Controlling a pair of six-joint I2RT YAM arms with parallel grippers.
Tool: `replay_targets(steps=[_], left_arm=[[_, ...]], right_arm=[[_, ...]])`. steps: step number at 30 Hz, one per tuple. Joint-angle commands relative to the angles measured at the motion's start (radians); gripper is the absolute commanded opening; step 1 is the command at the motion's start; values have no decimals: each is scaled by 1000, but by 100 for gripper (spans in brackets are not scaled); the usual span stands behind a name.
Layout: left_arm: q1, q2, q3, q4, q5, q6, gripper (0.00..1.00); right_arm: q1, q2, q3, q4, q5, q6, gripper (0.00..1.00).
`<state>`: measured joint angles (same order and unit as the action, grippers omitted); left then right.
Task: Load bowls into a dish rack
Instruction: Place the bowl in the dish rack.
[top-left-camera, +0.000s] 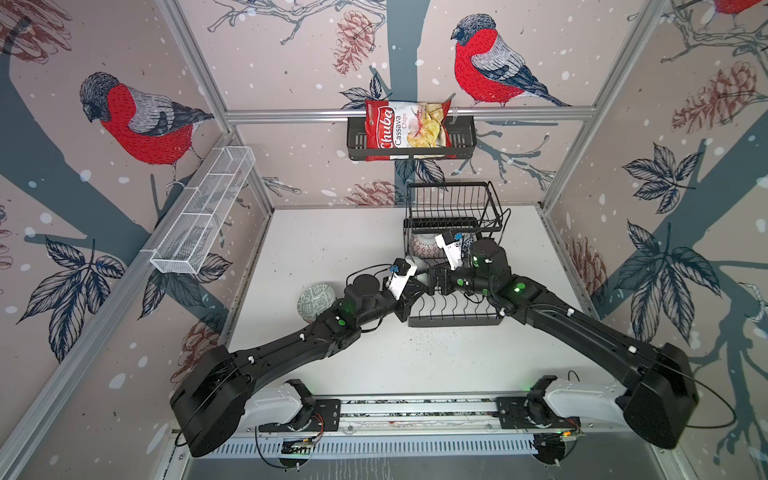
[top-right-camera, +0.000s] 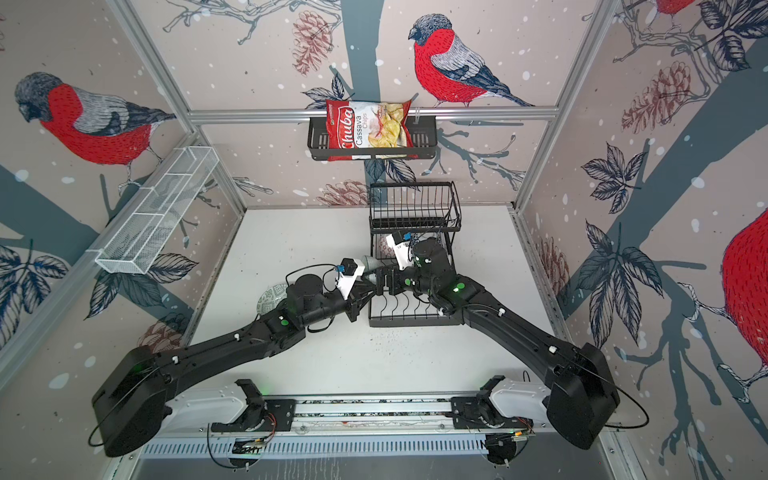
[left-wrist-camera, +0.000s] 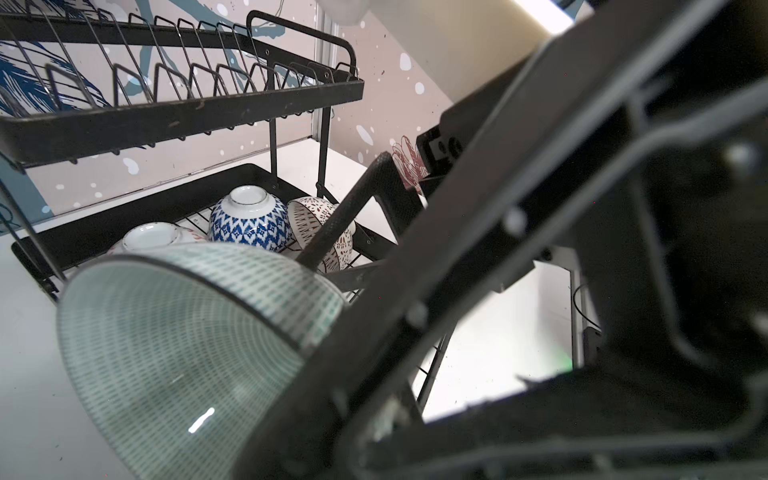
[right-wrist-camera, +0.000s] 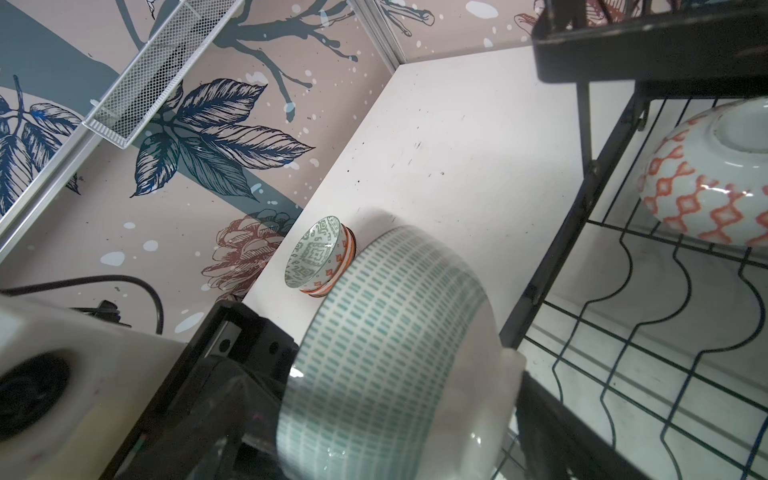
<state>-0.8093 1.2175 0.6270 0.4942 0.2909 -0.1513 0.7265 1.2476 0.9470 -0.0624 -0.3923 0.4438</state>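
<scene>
Left tool (right-wrist-camera: 286, 365) pinches one teal-dashed bowl (right-wrist-camera: 395, 332), right tool (top-left-camera: 435, 277) gaping wide beside it. Three bowls (left-wrist-camera: 249, 224) in the dish rack (top-left-camera: 455, 322) beyond; maybe two in a stack (right-wrist-camera: 320, 257) left of both, on the white desk (top-left-camera: 332, 249), bird wallpaper (top-left-camera: 145, 124) around.

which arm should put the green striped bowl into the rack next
Right, probably. The left gripper is already shut on the rim of the green striped bowl, right at the edge of the rack. The right gripper is open beside the bowl and is about to take it.
</scene>
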Motion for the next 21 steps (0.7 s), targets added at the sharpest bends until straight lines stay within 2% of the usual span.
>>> replay_targets(steps=[1, 15, 21], left_arm=[[1, -1, 3, 122, 21, 10, 0], [7, 33, 17, 135, 17, 6, 0], [7, 37, 19, 136, 19, 3, 0]], right_arm=[[4, 28, 12, 19, -13, 7, 100], [5, 43, 22, 29, -13, 23, 100], [9, 53, 34, 27, -14, 28, 95]])
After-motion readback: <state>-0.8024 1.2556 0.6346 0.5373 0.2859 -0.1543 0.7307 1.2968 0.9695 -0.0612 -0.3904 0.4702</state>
